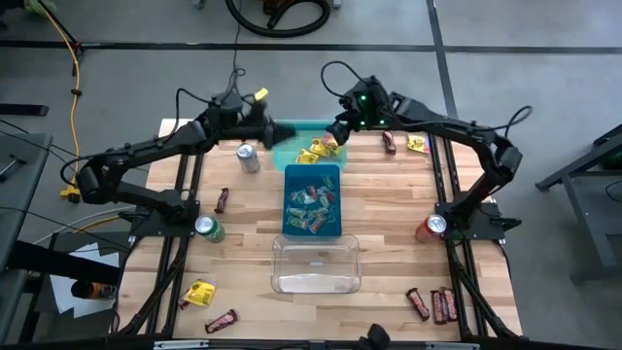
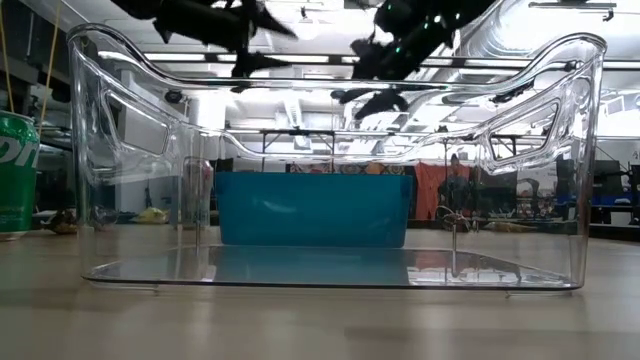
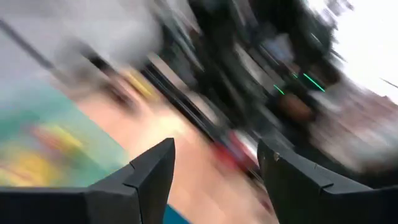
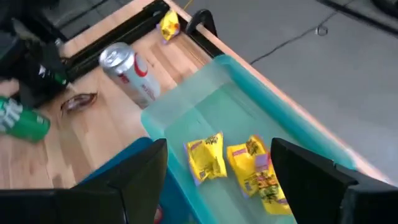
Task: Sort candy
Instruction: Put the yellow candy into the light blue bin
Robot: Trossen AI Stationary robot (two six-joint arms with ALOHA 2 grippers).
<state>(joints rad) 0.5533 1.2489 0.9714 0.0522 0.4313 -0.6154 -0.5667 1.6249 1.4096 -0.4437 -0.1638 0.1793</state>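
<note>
From above, the blue bin point(image 1: 312, 200) sits mid-table, already stocked with mixed green and pink packets point(image 1: 311, 206). Just beyond it, the teal bin point(image 1: 303, 146) holds a few yellow packets point(image 1: 318, 151). Just in front of the blue bin, the clear bin point(image 1: 316, 264) looks empty. Both grippers hang over the teal bin: the left gripper point(image 1: 284, 131) at its left edge, the right gripper point(image 1: 333, 136) right above the yellow packets. Plenty left out on the wood, though: dark bars point(image 1: 433, 304) well in front and to the right of the blue bin, another bar point(image 1: 222, 200) to its left, a bar point(image 1: 389, 143) and yellow packet point(image 1: 417, 144) to its right, more yellow and a bar at the front left point(image 1: 199, 293).

Down at table height, the clear bin point(image 2: 330, 160) fills the shot with nothing inside, the blue bin point(image 2: 313, 208) behind it.

Left wrist view: badly smeared, but the fingers point(image 3: 152, 177) stand wide apart with nothing between them.

Right wrist view: fingers point(image 4: 140, 177) spread wide and empty over the teal bin point(image 4: 249, 112), three yellow packets point(image 4: 207, 157) lying in it, a silver can point(image 4: 127, 73) just beside.

My read: partly sorted, dark bars untouched.
</note>
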